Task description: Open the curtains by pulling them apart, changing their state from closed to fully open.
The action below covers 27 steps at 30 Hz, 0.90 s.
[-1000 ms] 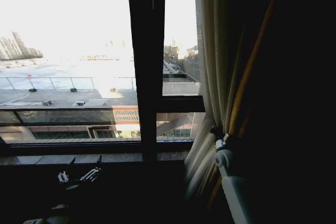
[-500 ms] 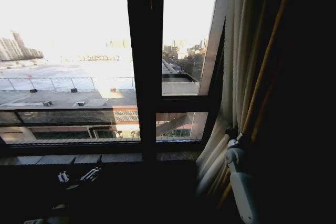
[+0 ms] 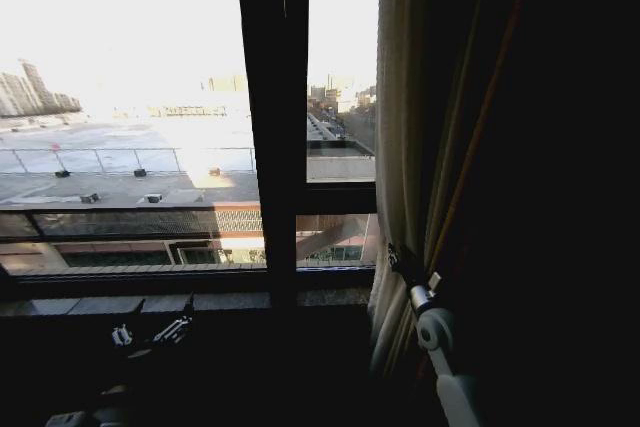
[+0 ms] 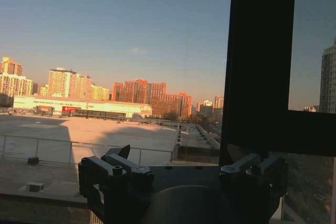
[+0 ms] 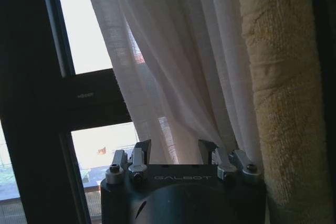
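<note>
My right gripper [image 5: 173, 153] jaws are opening at gathered sheer off-white pleated curtain fabric [image 5: 178, 66]; my left gripper [image 4: 181, 174] idles low, jaws apart.

Curtains [image 5: 173, 66] sheer off-white, fine woven texture, long vertical pleats; in head view pale cream [image 3: 397, 127]. Beside them a heavier drape [image 5: 281, 77], mustard yellow, nubby. Window frame [image 3: 272, 117] dark, near black. Right tool [image 5: 175, 153] dark grey, silver screws, arm casing white [image 3: 437, 332]. Left tool [image 4: 181, 174] black.
</note>
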{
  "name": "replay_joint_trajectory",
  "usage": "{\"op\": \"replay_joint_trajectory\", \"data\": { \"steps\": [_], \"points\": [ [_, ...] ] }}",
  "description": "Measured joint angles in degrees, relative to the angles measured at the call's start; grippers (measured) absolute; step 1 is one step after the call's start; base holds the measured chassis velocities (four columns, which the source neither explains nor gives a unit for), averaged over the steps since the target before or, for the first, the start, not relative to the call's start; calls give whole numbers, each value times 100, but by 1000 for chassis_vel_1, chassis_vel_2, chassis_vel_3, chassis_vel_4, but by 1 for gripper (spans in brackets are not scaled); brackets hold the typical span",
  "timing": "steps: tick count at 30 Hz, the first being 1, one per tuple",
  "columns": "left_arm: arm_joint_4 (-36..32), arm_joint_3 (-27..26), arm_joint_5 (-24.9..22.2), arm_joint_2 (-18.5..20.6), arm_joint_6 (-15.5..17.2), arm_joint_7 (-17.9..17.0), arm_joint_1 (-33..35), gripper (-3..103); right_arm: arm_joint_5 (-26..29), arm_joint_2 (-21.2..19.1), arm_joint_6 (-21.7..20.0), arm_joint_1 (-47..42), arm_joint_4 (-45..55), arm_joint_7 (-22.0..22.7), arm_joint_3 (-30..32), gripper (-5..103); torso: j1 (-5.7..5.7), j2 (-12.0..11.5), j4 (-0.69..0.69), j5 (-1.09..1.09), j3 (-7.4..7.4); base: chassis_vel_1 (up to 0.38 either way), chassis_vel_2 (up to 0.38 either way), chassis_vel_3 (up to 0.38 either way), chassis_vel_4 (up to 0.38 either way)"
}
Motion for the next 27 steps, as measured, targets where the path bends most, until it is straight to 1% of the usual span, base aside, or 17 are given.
{"op": "replay_joint_trajectory", "data": {
  "steps": [1, 3, 5, 6, 7, 10, 11, 12, 13, 20, 27],
  "points": [
    [9, -9, -42, 13, 0, -4, 1, 100, -158, 6, -26, -87, 113, -48, -60, 55, 0, 0, 0, 1, 0, 0, 0, 0, 0],
    [25, -37, -107, 43, -2, -10, 11, 100, -715, 32, -23, -284, 316, -224, -175, 65, 0, 0, 0, 0, 0, 0, 0, 0, 0],
    [25, -41, -115, 48, -3, -10, 13, 100, -785, 37, -7, -314, 338, -237, -196, 65, 0, 0, 0, 0, 0, 0, 0, 0, 0],
    [24, -49, -146, 63, -4, -11, 19, 100, -1072, 66, 97, -435, 408, -259, -293, 77, 0, 0, 0, 1, 0, 0, 0, 0, 0],
    [22, -51, -156, 74, -4, -11, 20, 100, -1179, 86, 136, -494, 430, -256, -341, 82, 0, 0, 0, 0, 0, 0, 0, 0, 0],
    [19, -52, -161, 83, -4, -11, 19, 100, -1232, 104, 158, -531, 440, -239, -384, 82, 0, 0, 0, 1, 0, 0, 0, 0, 0],
    [15, -53, -166, 107, -4, -11, 18, 100, -1348, 144, 197, -597, 449, -180, -484, 93, 0, 0, 0, 2, 0, 0, 0, 0, 0],
    [14, -53, -167, 112, -4, -11, 18, 100, -1381, 147, 209, -610, 451, -174, -507, 97, 0, 0, 0, 1, 0, 0, 0, 0, 0],
    [13, -52, -168, 119, -4, -11, 18, 100, -1408, 148, 216, -617, 453, -169, -531, 99, 0, 0, 1, 1, 0, 0, 0, 0, 0],
    [7, -44, -171, 135, 16, -11, 25, 100, -1500, 156, 245, -608, 450, -141, -550, 100, 0, 0, 0, 2, 0, 55, 73, -75, -64],
    [3, -51, -172, 122, 30, -9, 51, 100, -1499, 141, 249, -587, 451, -137, -549, 100, 0, 0, 0, 1, 0, 201, 189, -195, -208]
  ]
}}
